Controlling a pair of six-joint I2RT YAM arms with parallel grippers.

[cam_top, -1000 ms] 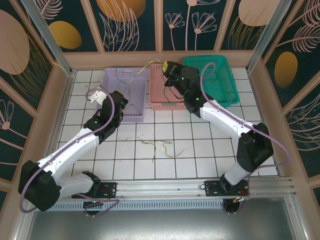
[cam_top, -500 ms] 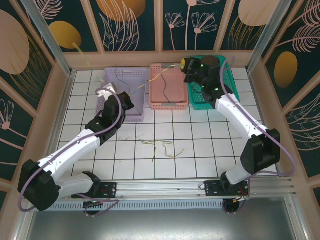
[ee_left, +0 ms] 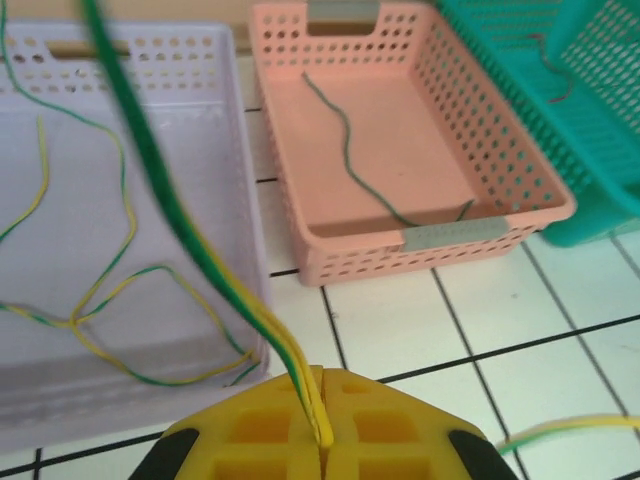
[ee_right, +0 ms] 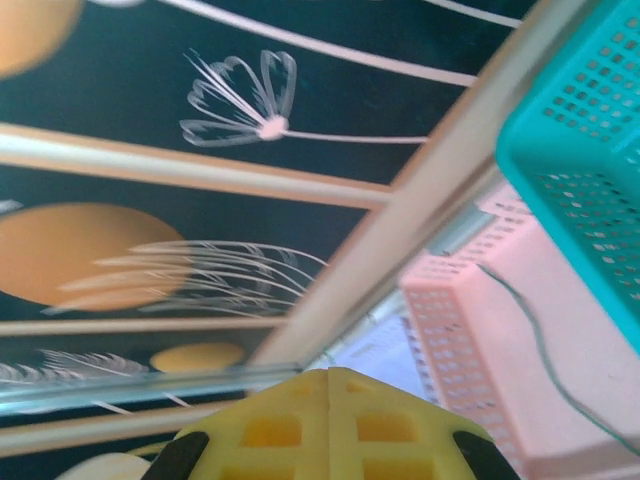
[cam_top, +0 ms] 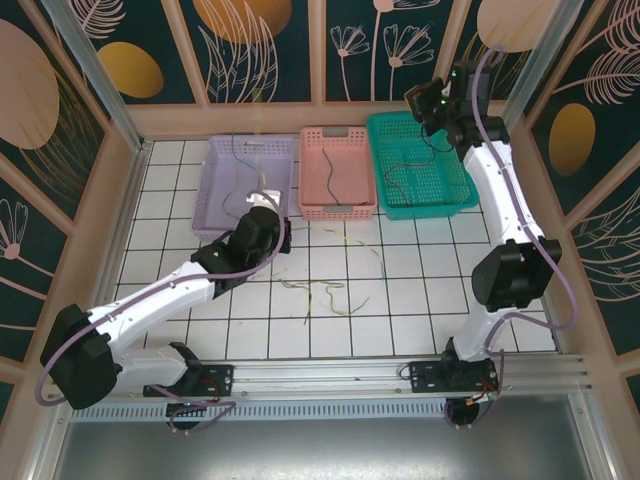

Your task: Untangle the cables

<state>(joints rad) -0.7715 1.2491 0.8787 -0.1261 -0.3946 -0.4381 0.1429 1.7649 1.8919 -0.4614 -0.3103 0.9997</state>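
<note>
Three perforated plastic baskets stand side by side along the far wooden rim of the white tiled tabletop (cam_top: 420, 290): a lilac basket (cam_top: 222, 205) on the left, a pink basket (cam_top: 338, 208) in the middle and a teal basket (cam_top: 455, 165) on the right, their long walls just beside one another.

The left hand (ee_left: 322, 390) is held well above the tabletop, just off the lilac basket's near right corner. Its yellow fingers are clenched on a thin green-and-yellow striped cable (ee_left: 165, 190), which rises slanting up and to the left out of the wrist view. Its far end is blurred, so where it ends cannot be told.

Looping yellow-green cables (ee_left: 100, 300) lie on the lilac basket's floor. One dark green cable (ee_left: 350, 150) snakes along the pink floor, and a dark cable (cam_top: 400, 180) lies in the teal one. A loose clump of yellow-green cables (cam_top: 325, 293) lies on the open tiles in front of the pink basket, well apart from all three.

The right hand (ee_right: 330, 385) is raised by the far right corner post, beyond the teal basket's far edge. Its fingers are pressed together on nothing, facing the painted wall.

Bare tiles stretch in front of the teal basket and along the left rim.
</note>
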